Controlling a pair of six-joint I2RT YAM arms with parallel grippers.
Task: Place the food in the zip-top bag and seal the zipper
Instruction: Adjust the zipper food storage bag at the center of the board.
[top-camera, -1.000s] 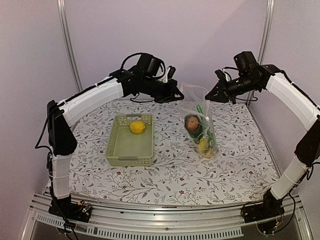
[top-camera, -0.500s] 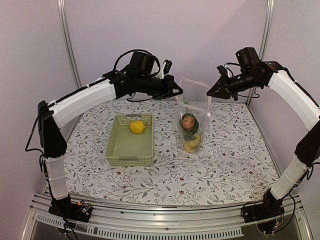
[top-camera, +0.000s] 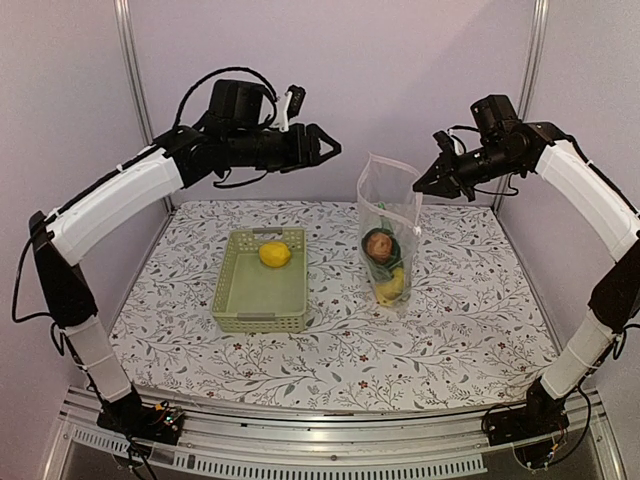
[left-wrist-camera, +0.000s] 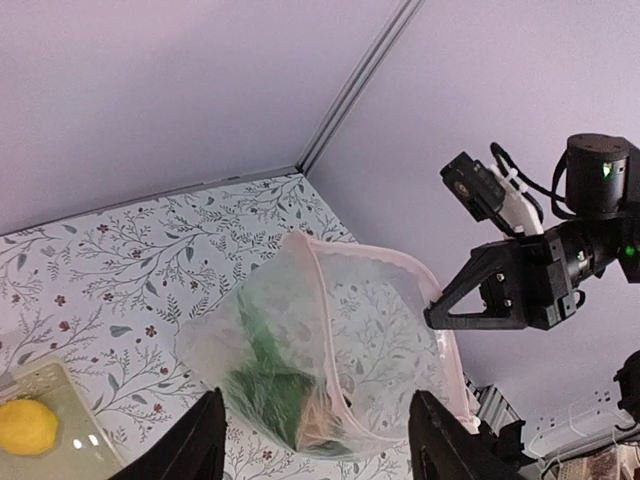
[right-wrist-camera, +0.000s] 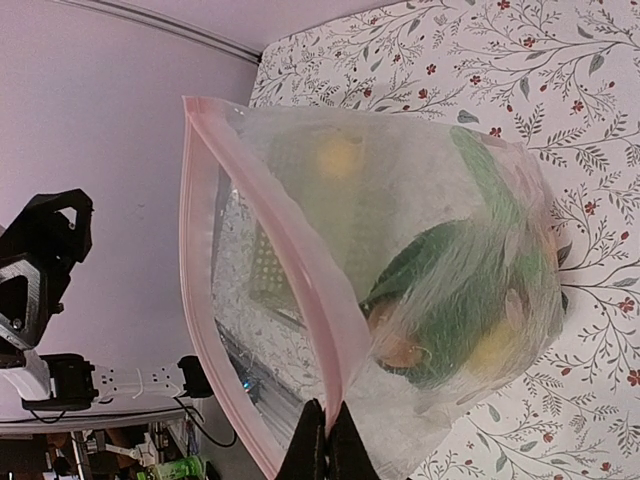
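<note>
The clear zip-top bag (top-camera: 390, 215) hangs upright over the table. My right gripper (top-camera: 420, 190) is shut on its pink zipper (right-wrist-camera: 290, 260) at one top corner (right-wrist-camera: 327, 440). Inside the bag lie leafy green food (right-wrist-camera: 450, 270), a reddish-brown round piece (top-camera: 379, 243) and a yellow piece (top-camera: 391, 286). The bag's mouth (left-wrist-camera: 370, 262) gapes open. My left gripper (top-camera: 325, 147) is open and empty in the air, up and to the left of the bag (left-wrist-camera: 318, 440). One yellow lemon (top-camera: 275, 254) sits in the basket.
The pale green lattice basket (top-camera: 258, 322) stands at the centre left of the floral tablecloth (top-camera: 450, 330). Metal frame posts (top-camera: 135, 90) rise at the back corners, and purple walls stand close behind.
My left gripper opened, let go of the bag's mouth edge and drew back up and to the left. The bag now hangs from my right gripper alone.
</note>
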